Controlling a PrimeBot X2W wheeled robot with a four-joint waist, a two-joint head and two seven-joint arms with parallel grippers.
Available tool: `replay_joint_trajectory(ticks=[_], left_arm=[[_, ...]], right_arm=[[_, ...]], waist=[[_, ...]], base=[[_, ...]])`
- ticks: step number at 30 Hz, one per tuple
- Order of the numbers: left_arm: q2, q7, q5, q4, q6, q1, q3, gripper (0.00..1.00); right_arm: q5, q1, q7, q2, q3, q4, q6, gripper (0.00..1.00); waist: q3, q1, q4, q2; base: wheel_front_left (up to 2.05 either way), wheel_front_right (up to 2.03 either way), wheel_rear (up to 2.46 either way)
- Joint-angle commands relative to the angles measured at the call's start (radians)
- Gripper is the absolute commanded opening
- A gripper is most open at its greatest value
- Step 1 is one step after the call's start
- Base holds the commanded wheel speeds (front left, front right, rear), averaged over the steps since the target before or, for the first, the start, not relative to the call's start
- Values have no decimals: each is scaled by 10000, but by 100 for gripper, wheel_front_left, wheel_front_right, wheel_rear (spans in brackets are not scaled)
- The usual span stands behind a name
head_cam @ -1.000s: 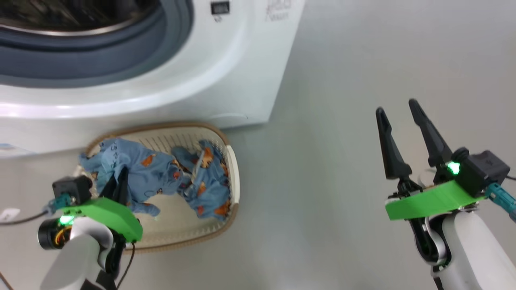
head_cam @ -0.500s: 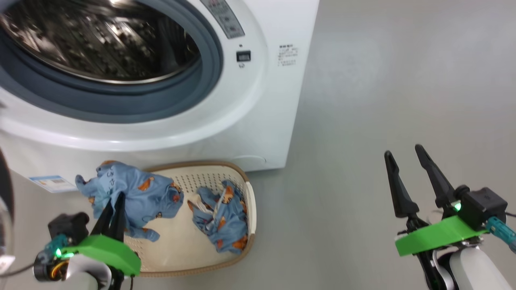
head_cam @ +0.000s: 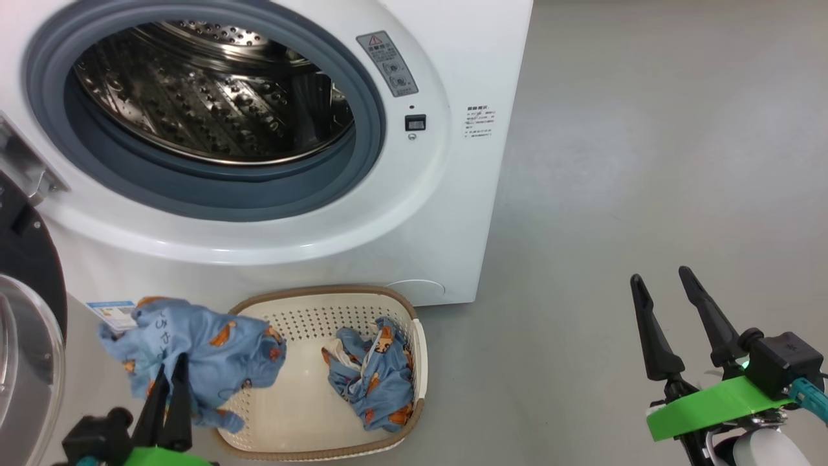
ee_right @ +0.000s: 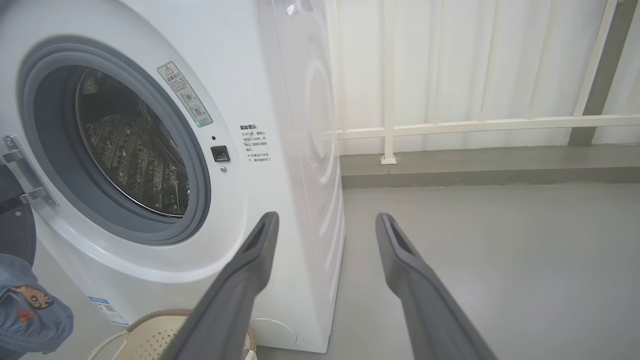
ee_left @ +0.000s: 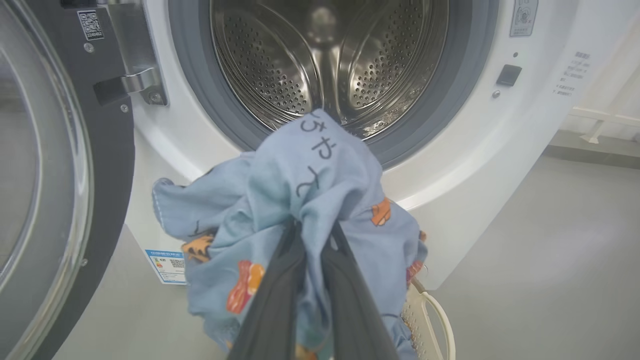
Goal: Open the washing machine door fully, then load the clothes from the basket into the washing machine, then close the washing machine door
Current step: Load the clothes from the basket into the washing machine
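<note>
Blue garment (head_cam: 200, 349) in left jaws, door (head_cam: 29, 259) open

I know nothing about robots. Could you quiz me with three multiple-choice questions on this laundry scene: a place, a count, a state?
1. Where is the small cream-white perforated plastic basket?
A) atop the washer
B) inside it
C) on the grey floor before the big white front-loading washing machine

2. How many garments lie loose in the basket?
A) none
B) one
C) three

3. The robot's left hand is:
A) shut on a light-blue printed garment
B) open, empty
C) pressing a button

Answers: C, it sits below the machine's open front; B, one crumpled garment lies inside; A, its dark fingers pinch the cloth.
</note>
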Motion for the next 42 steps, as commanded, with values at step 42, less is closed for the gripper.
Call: replay_joint_trajectory(ticks=[42], left_arm=[[1545,-135,561,2492,-165,-9120,648,0]], right_arm=[[28,-2586,-49,735,45,-895,44,100]], waist=[[4705,0,-1174,0]], base=[[0,0,0]])
